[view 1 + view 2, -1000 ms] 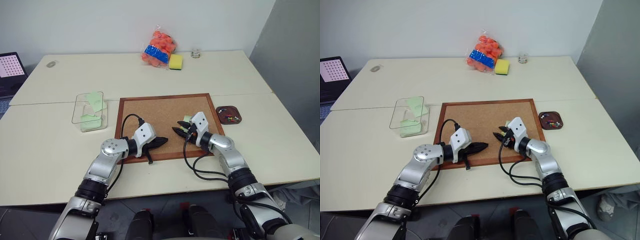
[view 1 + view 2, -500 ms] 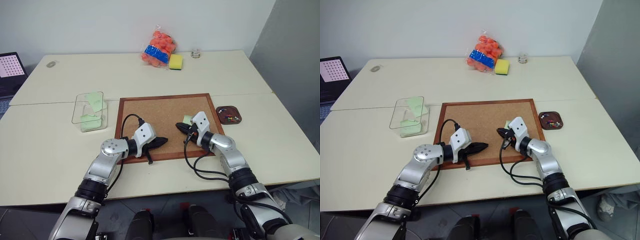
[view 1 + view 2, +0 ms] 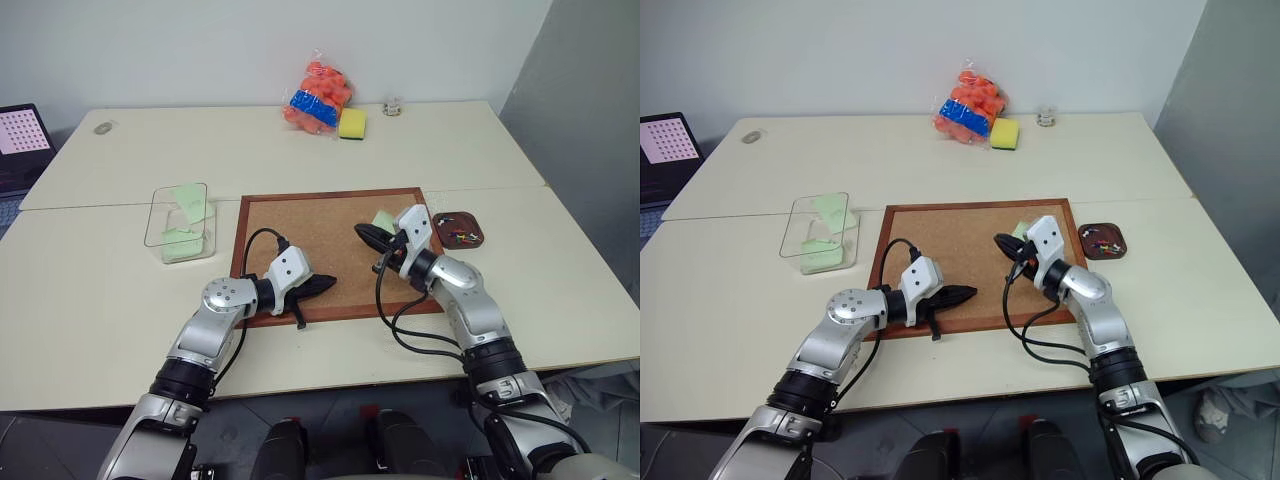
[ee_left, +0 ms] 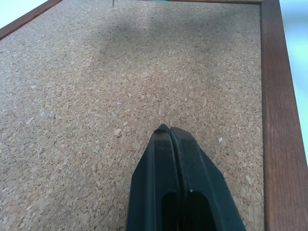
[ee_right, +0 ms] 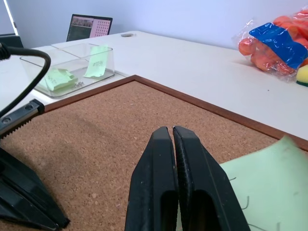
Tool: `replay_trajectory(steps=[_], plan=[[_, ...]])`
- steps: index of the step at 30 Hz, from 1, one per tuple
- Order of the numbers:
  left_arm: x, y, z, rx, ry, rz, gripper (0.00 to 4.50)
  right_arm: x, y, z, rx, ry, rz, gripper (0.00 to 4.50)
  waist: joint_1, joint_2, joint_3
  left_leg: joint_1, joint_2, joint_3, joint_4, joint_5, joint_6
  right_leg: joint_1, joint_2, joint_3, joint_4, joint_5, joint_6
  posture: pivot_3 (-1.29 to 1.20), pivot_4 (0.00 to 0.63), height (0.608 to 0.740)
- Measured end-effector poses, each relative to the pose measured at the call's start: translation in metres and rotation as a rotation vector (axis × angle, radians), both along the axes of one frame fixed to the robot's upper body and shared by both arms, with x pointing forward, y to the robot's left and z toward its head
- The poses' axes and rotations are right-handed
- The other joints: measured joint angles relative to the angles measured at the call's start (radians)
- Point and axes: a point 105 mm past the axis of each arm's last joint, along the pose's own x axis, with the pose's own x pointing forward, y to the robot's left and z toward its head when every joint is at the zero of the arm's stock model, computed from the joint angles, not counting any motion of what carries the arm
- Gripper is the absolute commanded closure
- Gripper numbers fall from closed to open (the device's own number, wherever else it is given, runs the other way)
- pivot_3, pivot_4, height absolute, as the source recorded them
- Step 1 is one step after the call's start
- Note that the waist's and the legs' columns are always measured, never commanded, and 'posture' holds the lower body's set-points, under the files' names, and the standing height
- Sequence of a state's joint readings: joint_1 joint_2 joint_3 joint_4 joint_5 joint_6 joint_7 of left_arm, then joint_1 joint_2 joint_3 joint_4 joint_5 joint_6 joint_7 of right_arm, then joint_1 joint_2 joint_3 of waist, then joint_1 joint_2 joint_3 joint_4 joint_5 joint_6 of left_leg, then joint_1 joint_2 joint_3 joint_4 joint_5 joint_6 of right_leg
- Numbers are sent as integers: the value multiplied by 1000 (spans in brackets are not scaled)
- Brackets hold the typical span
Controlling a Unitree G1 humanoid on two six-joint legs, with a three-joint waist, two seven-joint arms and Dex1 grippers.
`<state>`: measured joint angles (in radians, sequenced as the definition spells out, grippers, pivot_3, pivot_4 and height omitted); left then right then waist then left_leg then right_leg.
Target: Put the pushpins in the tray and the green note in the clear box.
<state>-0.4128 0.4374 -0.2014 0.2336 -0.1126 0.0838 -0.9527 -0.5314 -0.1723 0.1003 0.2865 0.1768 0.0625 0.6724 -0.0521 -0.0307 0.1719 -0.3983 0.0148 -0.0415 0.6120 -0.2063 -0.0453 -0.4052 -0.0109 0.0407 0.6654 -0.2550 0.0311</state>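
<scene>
My right gripper [image 3: 362, 231] hovers over the right part of the corkboard [image 3: 300, 230], shut [image 5: 172, 129]. A thin pushpin needle [image 4: 113, 3] points down from its tips. The pale green note [image 3: 383, 220] sits close against that gripper's far side [image 5: 269, 183]; I cannot tell whether it lies flat. The dark brown tray [image 3: 478, 238] at the board's right holds several pushpins [image 3: 458, 236]. The clear box [image 3: 160, 215], left of the board, holds green notes. My left gripper [image 3: 325, 282] rests shut low over the board's near edge [image 4: 168, 129].
At the back of the table stand a bag of orange items [image 3: 318, 95], a yellow sponge [image 3: 351, 123] and a small object [image 3: 392, 106]. A laptop [image 3: 20, 135] sits at the far left. Black cables loop from both wrists over the board's near edge.
The right gripper has shut and risen off the board, moving toward the far right; the green note now shows further that way too. The left arm stayed still.
</scene>
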Motion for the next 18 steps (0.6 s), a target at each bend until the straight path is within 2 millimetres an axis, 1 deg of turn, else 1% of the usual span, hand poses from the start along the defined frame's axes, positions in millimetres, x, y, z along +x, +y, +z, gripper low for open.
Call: replay_trajectory(steps=[13, 16, 18], plan=[[2, -2, 0, -24, 16, 14, 4500, 3, -1, 4, -2, -1, -16, 4494, 5, 0, 0, 0, 0, 0, 0, 0, 0, 0, 0, 0, 0, 0, 0, 0, 150, 740], [3, -4, 1, -66, 42, 36, 4500, 5, -1, 11, -2, -22, -21, 4494, 6, 0, 0, 0, -1, 0, 0, 0, 0, 0, -1, 0, 0, 0, 0, 0, 150, 740], [5, -6, 2, -102, 61, 62, 4500, 8, 0, 21, 0, -53, -23, 4494, 8, 0, 0, 0, -1, 0, 0, 0, 0, 0, -1, 0, 0, 0, 0, 0, 150, 740]])
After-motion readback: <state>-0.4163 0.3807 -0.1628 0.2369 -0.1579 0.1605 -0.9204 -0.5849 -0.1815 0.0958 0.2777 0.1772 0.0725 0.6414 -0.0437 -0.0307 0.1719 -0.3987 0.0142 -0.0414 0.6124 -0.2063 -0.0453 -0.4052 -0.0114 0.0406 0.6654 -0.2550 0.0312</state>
